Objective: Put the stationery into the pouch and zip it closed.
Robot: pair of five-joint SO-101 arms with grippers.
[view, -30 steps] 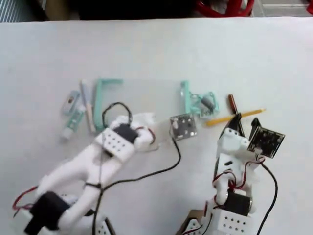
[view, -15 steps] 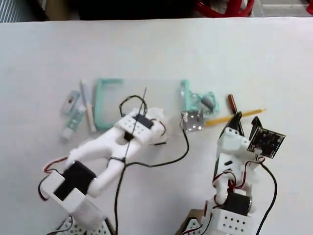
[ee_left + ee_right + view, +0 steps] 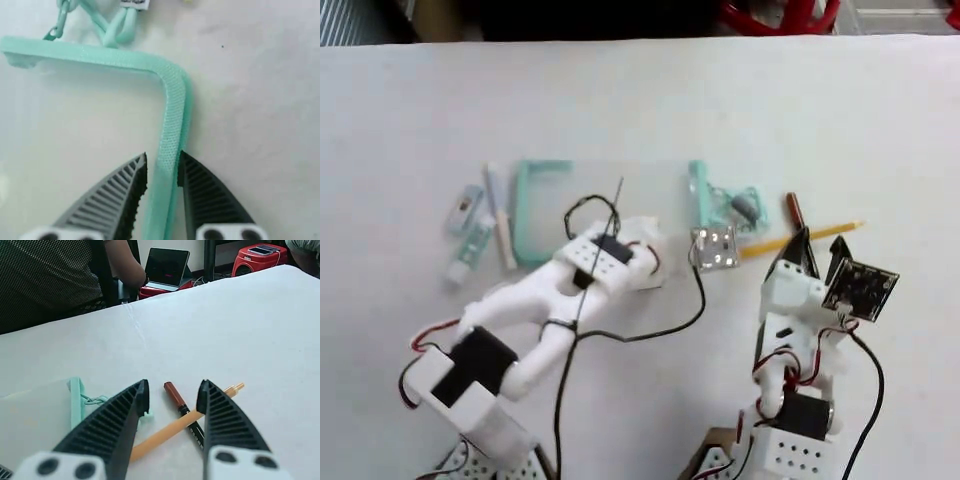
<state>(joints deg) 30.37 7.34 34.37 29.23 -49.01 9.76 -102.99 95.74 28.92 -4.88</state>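
Note:
A clear pouch [image 3: 610,195] with mint-green trim lies flat mid-table. My left gripper [image 3: 162,162] is open astride its green edge [image 3: 172,115], just short of a corner, near the zipper chain [image 3: 107,25]. The left arm [image 3: 605,258] lies over the pouch's near side. A yellow pencil [image 3: 800,240] and a brown pen [image 3: 794,210] lie right of the pouch. My right gripper [image 3: 820,243] hangs open just above them; the pencil [image 3: 175,430] and pen [image 3: 182,410] show between its fingers. A white pen [image 3: 500,215] and two small items [image 3: 468,230] lie left of the pouch.
A small grey object [image 3: 745,207] sits in the chain loop at the pouch's right end. The far half of the white table [image 3: 640,100] is bare. A person's arm and a tablet [image 3: 167,267] show beyond the table's far edge.
My left arm swung right across the pouch's near side and settled on the green edge by the corner. The right gripper stayed over the pencil.

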